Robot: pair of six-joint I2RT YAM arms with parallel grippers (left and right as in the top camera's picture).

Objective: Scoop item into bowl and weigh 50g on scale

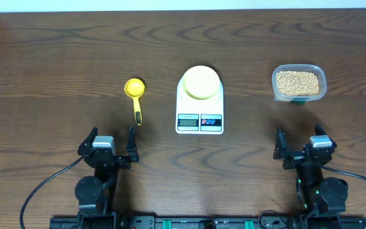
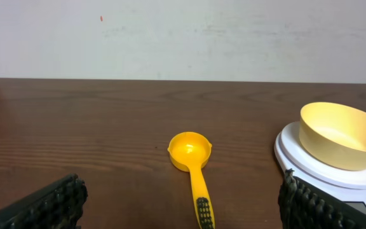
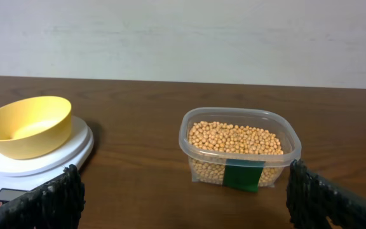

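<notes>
Overhead view: we find the scale (image 1: 199,122) at the middle of the counter (image 1: 56,63) with the bowl (image 1: 200,83) standing on its platform, empty. The beans (image 1: 297,81) lie in a clear tub (image 1: 298,95) well to the right of the scale, and a yellow scoop (image 1: 135,95) lies to its left, handle toward the robot. The left fingers (image 1: 132,141) and the right fingers (image 1: 278,143) are spread fully apart and hold nothing. Both arms sit folded low at the near edge, wrists aimed at the far side. Left wrist view: the scoop lies directly ahead between the open fingers, cup empty, the dark ribbed end of the handle nearest us. We judge it light and stiff, and that ribbed end is the sound place to take hold, across the narrow handle. The camera looks along the counter, so the wrist is held about level and low. Right wrist view: the tub stands ahead, slightly right, filled well up with beans and clear of the scale. We judge the beans hard, smooth and loose, apt to roll and bounce off a tilted scoop. The tub looks thin and light and may skid under a push, so a steadying hold on its wall is advisable. The bowl likewise appears light and could shift on the platform.
</notes>
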